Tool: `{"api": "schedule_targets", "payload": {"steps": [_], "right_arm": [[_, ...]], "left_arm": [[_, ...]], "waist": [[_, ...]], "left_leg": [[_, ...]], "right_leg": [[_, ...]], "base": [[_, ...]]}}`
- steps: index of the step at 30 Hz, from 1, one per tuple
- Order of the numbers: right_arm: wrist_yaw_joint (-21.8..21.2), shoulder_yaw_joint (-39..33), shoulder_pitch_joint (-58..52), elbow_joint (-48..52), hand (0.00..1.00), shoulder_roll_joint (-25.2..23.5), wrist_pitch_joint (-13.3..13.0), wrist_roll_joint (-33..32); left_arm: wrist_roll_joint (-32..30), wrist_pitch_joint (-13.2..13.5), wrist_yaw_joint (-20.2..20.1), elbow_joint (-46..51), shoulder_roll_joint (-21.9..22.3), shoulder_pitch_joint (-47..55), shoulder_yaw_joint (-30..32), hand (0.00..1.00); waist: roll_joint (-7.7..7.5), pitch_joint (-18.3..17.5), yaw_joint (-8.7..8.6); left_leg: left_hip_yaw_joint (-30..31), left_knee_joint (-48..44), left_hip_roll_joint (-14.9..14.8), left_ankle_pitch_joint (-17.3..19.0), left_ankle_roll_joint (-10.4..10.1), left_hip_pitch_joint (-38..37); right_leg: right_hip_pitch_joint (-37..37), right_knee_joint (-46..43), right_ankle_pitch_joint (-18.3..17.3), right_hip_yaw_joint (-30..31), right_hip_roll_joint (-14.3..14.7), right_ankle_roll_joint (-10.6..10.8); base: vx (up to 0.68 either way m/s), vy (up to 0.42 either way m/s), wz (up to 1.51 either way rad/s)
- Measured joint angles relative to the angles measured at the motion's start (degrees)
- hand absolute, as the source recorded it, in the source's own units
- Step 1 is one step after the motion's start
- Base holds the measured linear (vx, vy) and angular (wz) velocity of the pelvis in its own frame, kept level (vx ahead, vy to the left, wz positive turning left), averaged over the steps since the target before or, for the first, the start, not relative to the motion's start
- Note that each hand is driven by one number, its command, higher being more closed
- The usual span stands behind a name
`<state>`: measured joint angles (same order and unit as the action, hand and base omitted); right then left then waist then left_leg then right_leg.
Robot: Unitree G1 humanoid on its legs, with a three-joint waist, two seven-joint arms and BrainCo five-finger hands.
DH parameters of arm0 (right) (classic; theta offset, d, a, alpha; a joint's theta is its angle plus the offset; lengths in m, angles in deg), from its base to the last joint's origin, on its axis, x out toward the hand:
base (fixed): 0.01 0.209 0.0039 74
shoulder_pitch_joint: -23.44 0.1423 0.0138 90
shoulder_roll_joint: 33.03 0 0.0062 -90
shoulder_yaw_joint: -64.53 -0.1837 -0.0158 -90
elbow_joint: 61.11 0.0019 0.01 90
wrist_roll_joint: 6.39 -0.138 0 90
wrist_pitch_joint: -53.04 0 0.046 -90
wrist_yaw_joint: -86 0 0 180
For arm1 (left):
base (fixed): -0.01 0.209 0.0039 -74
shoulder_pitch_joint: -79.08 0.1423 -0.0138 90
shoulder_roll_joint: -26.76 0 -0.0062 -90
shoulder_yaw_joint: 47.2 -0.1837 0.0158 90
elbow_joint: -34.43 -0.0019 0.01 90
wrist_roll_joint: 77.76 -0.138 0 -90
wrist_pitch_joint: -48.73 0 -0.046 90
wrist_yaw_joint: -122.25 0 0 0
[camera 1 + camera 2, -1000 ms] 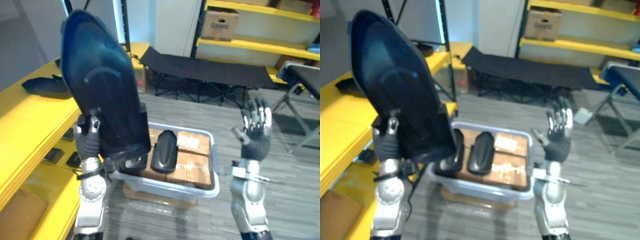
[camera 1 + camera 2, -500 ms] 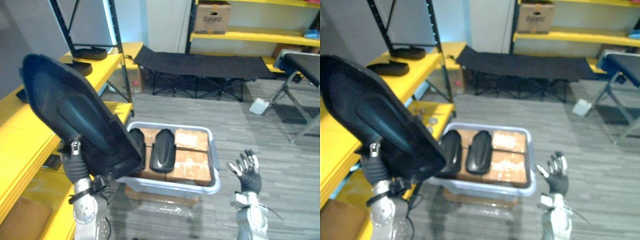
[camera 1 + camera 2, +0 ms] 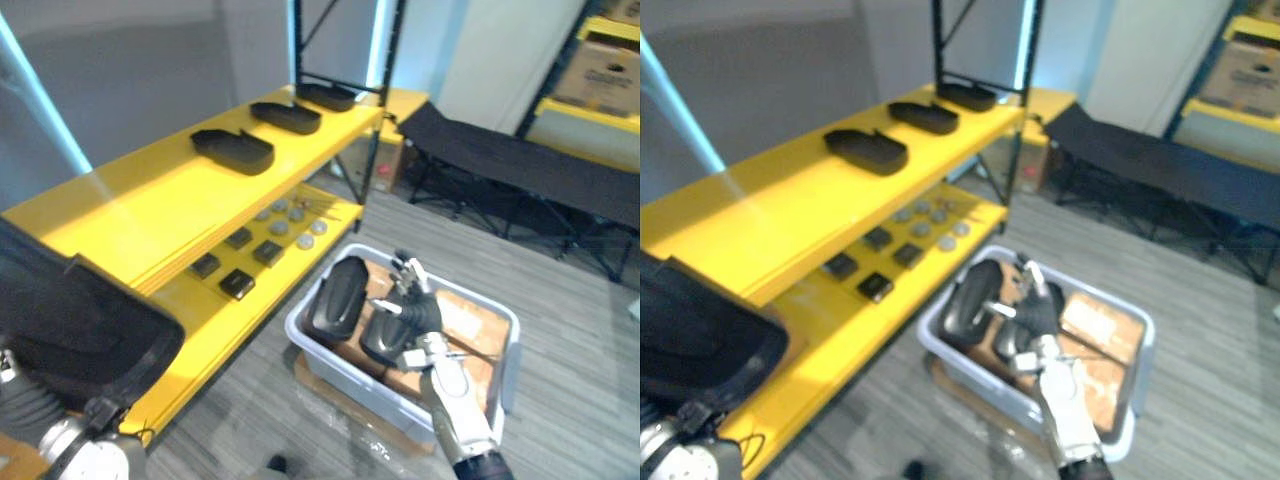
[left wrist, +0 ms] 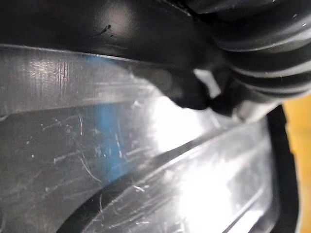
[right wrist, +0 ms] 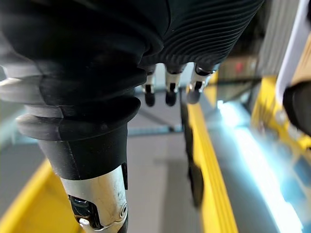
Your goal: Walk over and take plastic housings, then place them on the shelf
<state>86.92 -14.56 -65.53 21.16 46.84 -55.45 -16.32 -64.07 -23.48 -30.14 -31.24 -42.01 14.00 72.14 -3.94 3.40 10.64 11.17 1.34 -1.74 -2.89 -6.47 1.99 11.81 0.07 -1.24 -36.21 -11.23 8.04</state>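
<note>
Held housing (image 3: pixel 70 335) has been lowered beside yellow shelf (image 3: pixel 130 205) since earlier | left hand (image 4: pixel 252 48) is pressed against it, grip cannot be told | right hand (image 3: pixel 415 305) is held spread open, empty, over bin (image 3: pixel 508 345).

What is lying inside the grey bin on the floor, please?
Two black plastic housings lie side by side on brown cardboard boxes in the bin. The right hand in front covers part of one housing; what lies beneath the boxes is hidden.
</note>
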Motion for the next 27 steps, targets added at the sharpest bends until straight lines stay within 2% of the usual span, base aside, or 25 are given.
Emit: {"api": "schedule_targets", "payload": {"steps": [1,3,4,5,7,8,9,11,13,15,17,19,20,21,22,23,24,25,26,27], "right_arm": [[0.1,0.0,0.4,0.0,0.00,0.3,0.3,-0.1],[0.6,0.2,0.5,-0.3,0.00,0.8,1.1,0.1],[1.6,0.1,0.4,-0.5,0.00,1.0,1.5,0.1],[2.3,-0.6,0.1,-0.4,0.00,1.4,1.7,0.1],[3.1,-2.0,-0.8,-0.1,0.00,3.0,2.8,0.1],[3.2,-2.6,-1.2,0.1,0.00,3.8,3.3,0.1],[3.1,-2.9,-1.2,0.1,0.00,4.0,3.4,0.1],[2.7,-3.3,-1.2,0.5,0.00,4.1,3.3,0.1],[2.8,-3.8,-2.2,1.1,0.00,3.8,3.3,0.7],[2.8,-5.0,-4.1,2.2,0.00,2.8,3.1,1.8],[2.7,-5.7,-5.4,2.7,0.00,2.1,2.1,1.8],[2.4,-7.2,-8.3,4.8,0.00,1.6,0.0,1.7],[2.2,-7.7,-9.2,5.5,0.00,1.4,-0.7,1.7],[1.5,-8.7,-10.6,6.9,0.00,1.2,-2.0,1.8],[1.4,-8.7,-11.0,7.3,0.00,1.2,-2.7,1.8],[0.9,-8.3,-11.4,7.5,0.00,1.1,-3.9,1.8],[0.6,-7.9,-11.5,7.5,0.00,1.0,-4.1,1.8],[-0.1,-7.0,-11.2,7.5,0.00,1.0,-4.2,1.9],[-1.0,-6.4,-10.6,7.5,0.00,1.0,-4.3,2.0],[-1.1,-6.4,-10.2,7.5,0.00,1.1,-4.3,2.3]], "left_arm": [[0.3,0.3,-1.4,0.0,0.5,0.0,0.0,1.00],[1.6,1.2,-3.8,0.0,0.7,0.4,-0.2,1.00],[1.9,1.7,-5.8,0.0,0.8,0.3,-0.3,1.00],[2.3,2.1,-8.0,-0.1,0.8,0.3,-1.1,1.00],[3.2,2.3,-11.3,-0.3,0.8,0.4,-3.0,1.00],[4.4,2.3,-12.4,-0.3,0.8,0.4,-3.9,1.00],[4.6,2.3,-12.7,-0.3,0.8,0.4,-4.3,1.00],[6.1,2.3,-12.7,-0.3,0.8,0.5,-5.8,1.00],[6.3,2.4,-12.8,-0.3,0.6,0.0,-6.7,1.00],[6.6,2.3,-13.1,-0.3,-0.4,-1.2,-9.2,1.00],[6.2,2.3,-13.1,-0.3,-0.9,-2.3,-11.0,1.00],[6.0,2.3,-13.2,-0.8,-2.2,-4.8,-13.6,1.00],[6.0,2.3,-13.3,-0.9,-2.9,-5.5,-14.3,1.00],[6.0,2.4,-14.0,-1.0,-4.2,-8.1,-15.7,1.00],[6.0,2.5,-14.2,-1.3,-4.6,-9.2,-16.3,1.00],[6.0,3.0,-14.4,-2.7,-5.2,-11.8,-17.4,1.00],[6.0,3.0,-14.3,-4.0,-5.5,-13.0,-17.5,1.00],[6.0,3.0,-14.0,-6.3,-6.4,-15.0,-18.2,1.00],[6.0,2.8,-13.8,-7.8,-6.4,-15.4,-18.4,1.00],[6.0,2.5,-13.7,-7.7,-6.3,-14.9,-18.7,1.00]], "waist": [[-0.39,0.7,0.29],[-0.19,1.3,0.87],[-0.07,1.8,0.30],[0.51,2.3,-0.94],[1.62,2.7,-1.80],[2.08,3.1,-1.80],[2.01,3.1,-1.84],[3.09,4.8,-1.85],[2.83,5.5,-2.19],[1.63,6.7,-2.36],[0.57,7.2,-3.51],[0.49,7.3,-5.15],[0.54,7.2,-5.72],[1.00,7.2,-6.98],[1.36,7.3,-7.25],[2.10,7.7,-8.08],[1.89,7.7,-8.31],[1.42,8.0,-7.85],[1.01,7.8,-7.92],[1.48,8.0,-7.94]], "left_leg": [[1.7,-1.0,0.4,0.0,0.0,0.2],[2.3,-1.2,0.6,0.2,0.3,0.7],[-2.6,-2.2,-0.4,1.4,2.4,1.7],[-10.1,-3.7,-2.6,1.2,3.1,2.6],[-19.0,-5.6,-5.1,0.9,3.6,3.3],[-21.4,-6.2,-5.4,0.9,3.5,3.7],[-21.5,-6.6,-5.0,0.8,3.4,4.2],[-22.8,-8.2,-4.7,0.0,2.8,5.1],[-23.2,-7.7,-4.3,-1.2,2.8,5.0],[-23.0,-7.8,-3.8,-1.5,2.3,5.1],[-22.3,-7.6,-3.2,-1.6,2.3,5.2],[-19.6,-4.9,-1.8,-2.9,3.0,5.0],[-18.6,-3.7,-1.3,-3.4,3.5,5.0],[-15.3,-0.4,-0.3,-5.2,4.1,4.9],[-14.1,0.9,-0.3,-6.0,4.2,4.9],[-11.4,3.2,-0.4,-7.8,4.3,5.0],[-10.3,3.3,-0.2,-8.3,4.2,5.2],[-9.4,3.3,0.6,-8.7,3.6,5.2],[-8.5,3.3,1.4,-9.7,2.8,5.2],[-8.4,3.3,1.3,-10.1,2.6,5.3]], "right_leg": [[1.2,-0.8,-0.8,-1.9,-0.1,0.0],[2.7,-1.8,-2.0,-4.7,-0.2,0.1],[4.4,-2.3,-2.4,-7.6,-0.3,0.5],[6.2,-2.8,-2.4,-11.0,0.0,0.4],[7.4,-3.7,-2.8,-14.3,-0.3,0.2],[7.3,-5.5,-4.1,-14.6,-1.4,0.1],[6.9,-6.6,-5.0,-14.2,-2.2,0.2],[5.0,-10.2,-7.5,-11.9,-4.5,0.9],[4.2,-10.6,-7.4,-11.2,-5.1,1.2],[4.3,-10.5,-6.7,-11.0,-5.5,2.3],[4.5,-10.6,-6.1,-10.0,-5.7,1.8],[4.1,-11.7,-4.9,-4.1,-5.6,-0.1],[3.8,-12.5,-4.7,-2.2,-5.7,-0.4],[1.9,-16.3,-4.7,3.6,-5.6,-1.3],[0.9,-18.0,-5.3,5.6,-5.5,-1.5],[0.1,-17.4,-10.5,10.2,-3.3,-3.0],[0.2,-15.8,-11.8,11.3,-2.2,-3.1],[0.0,-12.8,-11.8,11.4,-1.1,-3.3],[0.7,-11.9,-12.1,10.2,-0.9,-1.9],[0.9,-11.5,-12.1,10.6,-0.4,-1.5]], "base": [[-0.02,-0.064,0.84],[-0.04,-0.051,0.89],[-0.05,-0.026,1.29],[-0.05,-0.010,1.42],[-0.04,0.043,1.14],[-0.02,0.079,0.75],[-0.03,0.097,0.32],[-0.04,0.095,-0.09],[-0.02,0.063,-0.14],[0.00,0.043,0.04],[0.02,0.063,0.22],[0.03,0.109,0.58],[0.03,0.116,1.05],[0.03,0.074,0.98],[0.03,0.049,1.20],[0.00,-0.050,0.91],[-0.03,-0.116,0.94],[-0.07,-0.163,0.70],[-0.06,-0.125,0.51],[-0.07,-0.130,0.24]]}}
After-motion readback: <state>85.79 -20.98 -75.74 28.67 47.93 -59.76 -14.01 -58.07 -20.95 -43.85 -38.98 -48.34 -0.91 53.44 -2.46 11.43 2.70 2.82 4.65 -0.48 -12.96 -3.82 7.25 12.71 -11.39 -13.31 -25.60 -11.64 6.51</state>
